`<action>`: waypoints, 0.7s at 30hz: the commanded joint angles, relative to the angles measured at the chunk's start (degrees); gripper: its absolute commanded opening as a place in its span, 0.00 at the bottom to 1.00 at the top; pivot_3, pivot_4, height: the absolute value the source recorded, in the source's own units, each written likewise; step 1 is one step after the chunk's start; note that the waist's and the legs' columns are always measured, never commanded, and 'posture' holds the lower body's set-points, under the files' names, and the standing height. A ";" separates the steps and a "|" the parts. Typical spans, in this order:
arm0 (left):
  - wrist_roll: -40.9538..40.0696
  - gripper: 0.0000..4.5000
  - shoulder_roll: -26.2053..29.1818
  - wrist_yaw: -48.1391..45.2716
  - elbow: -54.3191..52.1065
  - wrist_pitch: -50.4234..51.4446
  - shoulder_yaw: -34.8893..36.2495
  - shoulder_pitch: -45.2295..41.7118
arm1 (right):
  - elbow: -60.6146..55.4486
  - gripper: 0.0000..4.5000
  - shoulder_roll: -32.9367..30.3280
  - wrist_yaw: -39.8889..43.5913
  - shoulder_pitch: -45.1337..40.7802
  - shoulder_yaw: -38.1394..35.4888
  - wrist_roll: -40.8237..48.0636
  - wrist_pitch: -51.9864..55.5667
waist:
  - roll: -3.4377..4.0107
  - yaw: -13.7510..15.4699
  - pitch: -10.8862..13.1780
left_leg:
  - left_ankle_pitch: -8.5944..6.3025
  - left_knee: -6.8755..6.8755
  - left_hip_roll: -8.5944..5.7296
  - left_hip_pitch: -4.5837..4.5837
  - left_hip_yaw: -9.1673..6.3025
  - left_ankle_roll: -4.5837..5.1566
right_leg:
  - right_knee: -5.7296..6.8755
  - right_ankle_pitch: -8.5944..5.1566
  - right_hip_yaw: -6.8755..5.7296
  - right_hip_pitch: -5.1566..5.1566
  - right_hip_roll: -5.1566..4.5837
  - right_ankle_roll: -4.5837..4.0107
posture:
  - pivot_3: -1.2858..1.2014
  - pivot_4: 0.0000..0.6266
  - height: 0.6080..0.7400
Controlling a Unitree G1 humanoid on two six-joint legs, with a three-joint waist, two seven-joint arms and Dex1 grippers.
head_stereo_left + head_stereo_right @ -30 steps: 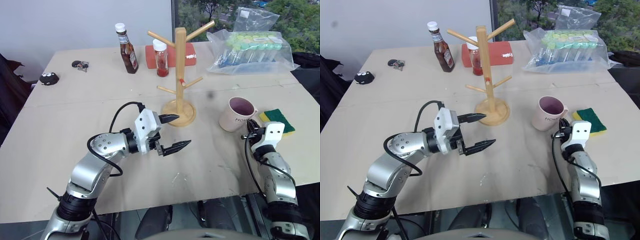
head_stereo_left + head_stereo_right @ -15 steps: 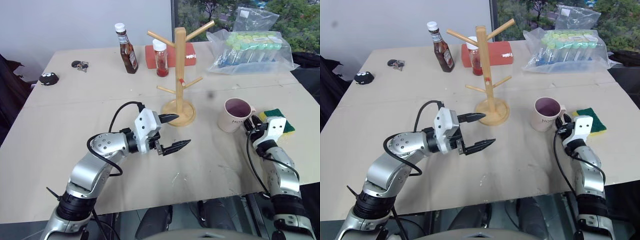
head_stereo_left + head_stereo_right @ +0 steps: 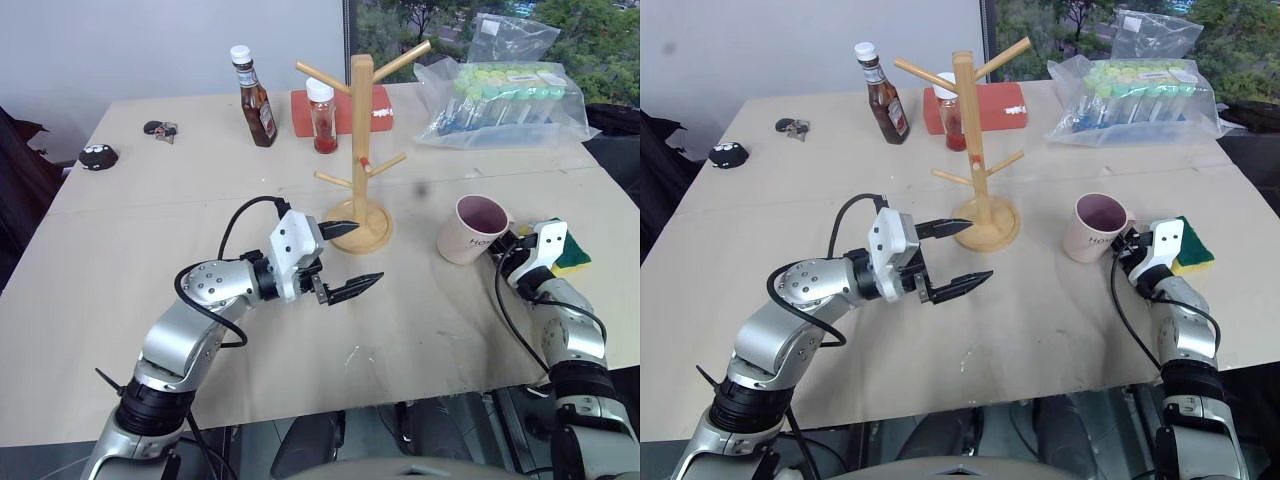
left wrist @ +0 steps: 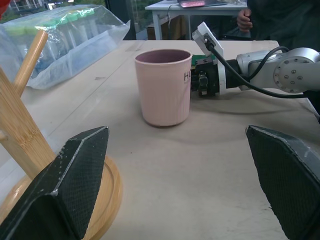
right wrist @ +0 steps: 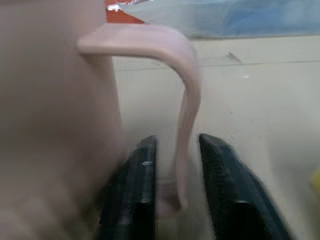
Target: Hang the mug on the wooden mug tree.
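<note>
Head views: 2 eyes look forward and down over the table (image 3: 120,300).
Left wrist: low, level, facing the mug (image 4: 164,86).
Right wrist: very close on the mug's handle (image 5: 185,100).
Shared: the mug.

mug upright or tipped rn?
Upright. The mug stands on its base on the table, mouth up, pink inside showing empty; right tool straddles its handle.

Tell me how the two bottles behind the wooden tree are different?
The sauce bottle is dark brown and narrows to a thin neck; the spice jar is clear, red inside, and straight-sided. The sauce bottle is taller than the spice jar. The sauce bottle stands left of the mug tree, while the spice jar stands just behind its post. Both are upright with white caps.
</note>
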 commanded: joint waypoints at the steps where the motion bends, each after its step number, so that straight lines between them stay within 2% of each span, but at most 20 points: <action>1: -0.36 1.00 -1.28 1.58 -1.16 -1.02 1.84 -0.07 | -1.35 0.01 -0.73 0.97 -0.50 -0.98 0.77 -0.59 | 0.00 0.00 0.00 | 0.00 0.00 0.00 0.00 0.00 0.00 | 0.00 0.00 0.00 0.00 0.00 0.00 | 0.52 0.24 0.98; 7: -2.36 1.00 -7.11 5.91 -1.54 -3.23 4.66 2.32 | -7.62 0.01 -3.72 3.03 0.43 0.51 0.15 2.59 | 0.06 0.05 0.03 | 0.00 0.00 0.00 0.00 0.00 0.00 | 0.01 0.00 0.01 -0.01 -0.01 0.00 | 0.52 0.24 0.98; 10: -6.10 1.00 -12.19 8.58 -1.56 -5.04 8.18 4.45 | -15.21 0.01 -7.21 4.76 1.45 2.05 1.17 9.19 | 0.07 0.13 0.05 | 0.00 0.01 -0.01 -0.04 0.03 0.00 | -0.02 0.01 0.04 -0.04 -0.04 0.01 | 0.52 0.24 0.98; 13: -8.08 1.00 -14.69 8.12 -1.02 -8.29 11.04 6.33 | -25.92 0.01 -12.92 6.38 2.20 3.82 1.65 17.84 | 0.05 0.10 0.03 | 0.01 0.05 0.00 -0.30 0.04 -0.01 | 0.04 0.01 0.04 -0.32 -0.07 0.01 | 0.52 0.24 0.98; 17: -10.44 1.00 -15.18 5.82 -0.18 -10.83 13.32 7.40 | -37.70 0.01 -20.28 7.29 0.57 5.61 3.18 30.71 | 0.04 0.40 0.03 | 0.01 0.07 0.01 -0.44 0.00 -0.02 | 0.02 0.02 -0.03 -0.42 -0.06 -0.01 | 0.52 0.24 0.98; 21: -12.09 1.00 -14.28 2.42 1.39 -12.60 14.56 8.19 | -47.07 0.01 -25.52 6.78 -5.88 7.26 7.20 44.42 | 0.01 0.21 0.04 | 0.00 0.09 -0.01 -0.46 0.08 0.01 | -0.02 0.03 0.01 -0.42 -0.10 0.00 | 0.52 0.24 0.98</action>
